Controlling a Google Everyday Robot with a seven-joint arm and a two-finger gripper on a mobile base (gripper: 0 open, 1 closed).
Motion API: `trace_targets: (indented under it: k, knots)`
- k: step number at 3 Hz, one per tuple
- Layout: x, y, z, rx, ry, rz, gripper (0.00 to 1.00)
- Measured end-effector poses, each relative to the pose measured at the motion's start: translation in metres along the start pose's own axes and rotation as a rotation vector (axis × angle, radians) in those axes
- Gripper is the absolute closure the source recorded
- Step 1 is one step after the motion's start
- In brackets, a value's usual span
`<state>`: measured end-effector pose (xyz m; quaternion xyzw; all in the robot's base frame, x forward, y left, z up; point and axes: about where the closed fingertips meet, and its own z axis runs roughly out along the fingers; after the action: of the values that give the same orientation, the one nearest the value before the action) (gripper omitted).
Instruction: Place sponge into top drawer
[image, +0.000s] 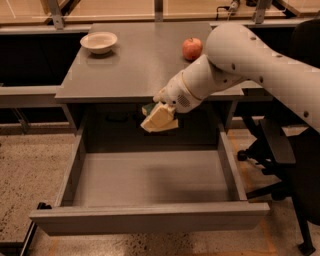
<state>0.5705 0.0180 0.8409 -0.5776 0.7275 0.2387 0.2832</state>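
Arm (260, 65) is glossy white w/ fat rounded links. Gripper (161, 107) sits at the arm's lower-left tip, w/ a cylindrical wrist and thin yellowish seam ring (186, 89) just behind it. Few small dark dots (260, 79) on the big link up-right of the claw.

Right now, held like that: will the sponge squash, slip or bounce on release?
The sponge is probably soft: dark green foam, likely squashing in the gripper holding it above the top drawer. Likely light, being foam, so should land gently. Flat-sided, so unlikely to roll.
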Motion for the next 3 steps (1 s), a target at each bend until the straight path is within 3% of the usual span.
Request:
trace_targets:
  k: [1,3]
  knots:
    - [0.044,0.029,0.012,-0.027,0.032,0.093,1.0]
    - [0.054,0.038,0.026,-0.078,0.078,0.08,1.0]
